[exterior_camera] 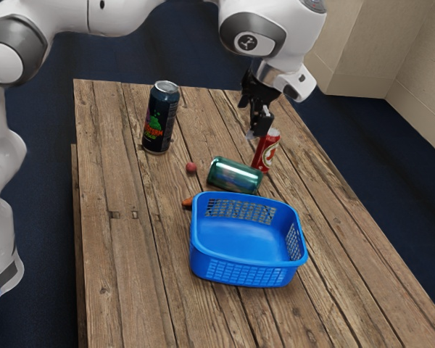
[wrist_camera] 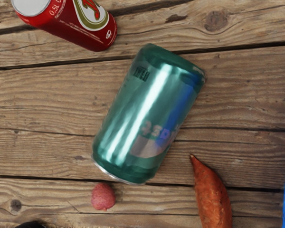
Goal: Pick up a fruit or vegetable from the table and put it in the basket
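Exterior view: the claw [exterior_camera: 257, 132] hangs above the tabletop [exterior_camera: 123, 181], apparently holding nothing; its opening I cannot tell. This looks like the approach; next it should line up over the lychee [wrist_camera: 103, 196] or the sweet potato [wrist_camera: 213, 194], the latter just beside the blue basket [exterior_camera: 243, 271] at its far left corner. One of each, plus one green can [exterior_camera: 234, 175] lying, one red can [exterior_camera: 266, 151] and one dark can [exterior_camera: 160, 119] standing.

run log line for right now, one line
gripper: raised over table near red can | reddish fruit: on table | sweet potato: on table by basket | green can: on its side | placement: not done
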Motion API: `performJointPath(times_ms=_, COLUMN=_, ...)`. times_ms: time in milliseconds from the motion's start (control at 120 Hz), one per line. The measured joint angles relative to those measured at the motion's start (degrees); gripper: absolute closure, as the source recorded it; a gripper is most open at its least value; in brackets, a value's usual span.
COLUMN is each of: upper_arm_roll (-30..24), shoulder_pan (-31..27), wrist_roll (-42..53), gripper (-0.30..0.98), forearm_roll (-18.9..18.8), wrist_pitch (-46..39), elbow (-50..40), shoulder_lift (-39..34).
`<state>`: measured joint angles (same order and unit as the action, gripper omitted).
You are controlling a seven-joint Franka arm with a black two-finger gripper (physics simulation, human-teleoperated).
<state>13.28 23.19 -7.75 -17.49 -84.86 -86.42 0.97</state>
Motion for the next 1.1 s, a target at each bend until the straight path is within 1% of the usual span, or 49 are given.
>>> performJointPath(times_ms=75, upper_arm_roll=0.06, shoulder_pan=-2.50, wrist_roll=0.90, gripper=0.00, forearm_roll=-0.26, wrist_pitch=-0.15, elbow=-0.69, shoulder_lift=-0.72)
performJointPath(times_ms=158, upper_arm_roll=-0.27, shoulder_pan=-4.70, wrist_roll=1.26, gripper=0.00, forearm_roll=-0.59, wrist_pitch=-1.00, elbow=-4.09, shoulder_lift=-4.31)
performJointPath(times_ms=192, upper_arm_roll=0.03, shoulder_pan=-3.92, wrist_roll=1.40, gripper=0.00, forearm_roll=-0.57, wrist_pitch=-1.37, elbow=-5.44, shoulder_lift=-5.37)
performJointPath(times_ms=283, upper_arm_roll=1.22, shoulder_pan=1.54, wrist_roll=2.15, gripper=0.00, forearm_roll=-0.01, wrist_pitch=-2.26, elbow=-9.16, shoulder_lift=-6.81)
performJointPath(times_ms=350, upper_arm_roll=1.70, shoulder_pan=3.04, wrist_roll=2.64, gripper=0.00, forearm_roll=0.51, wrist_pitch=-2.94, elbow=-11.99, shoulder_lift=-7.91)
performJointPath(times_ms=450, upper_arm_roll=2.24, shoulder_pan=1.86, wrist_roll=3.27, gripper=0.00, forearm_roll=0.57, wrist_pitch=-6.32, elbow=-21.64, shoulder_lift=-15.23)
performJointPath(times_ms=625, upper_arm_roll=2.28, shoulder_pan=1.54, wrist_roll=4.08, gripper=0.00, forearm_roll=0.41, wrist_pitch=-13.11, elbow=-31.26, shoulder_lift=-20.21)
performJointPath(times_ms=692, upper_arm_roll=2.43, shoulder_pan=1.39, wrist_roll=4.49, gripper=0.00, forearm_roll=0.10, wrist_pitch=-15.29, elbow=-32.90, shoulder_lift=-21.45)
performJointPath(times_ms=742, upper_arm_roll=3.68, shoulder_pan=1.30, wrist_roll=5.34, gripper=0.00, forearm_roll=-0.17, wrist_pitch=-17.17, elbow=-34.37, shoulder_lift=-22.61)
performJointPath(times_ms=850, upper_arm_roll=4.68, shoulder_pan=-0.20, wrist_roll=8.93, gripper=0.00, forearm_roll=-0.24, wrist_pitch=-20.12, elbow=-35.43, shoulder_lift=-23.38)
performJointPath(times_ms=1008, upper_arm_roll=4.83, shoulder_pan=-2.86, wrist_roll=15.07, gripper=0.00, forearm_roll=0.16, wrist_pitch=-22.24, elbow=-38.68, shoulder_lift=-24.09)
performJointPath(times_ms=1100, upper_arm_roll=4.88, shoulder_pan=-3.39, wrist_roll=18.14, gripper=0.00, forearm_roll=0.53, wrist_pitch=-22.90, elbow=-40.43, shoulder_lift=-24.25)
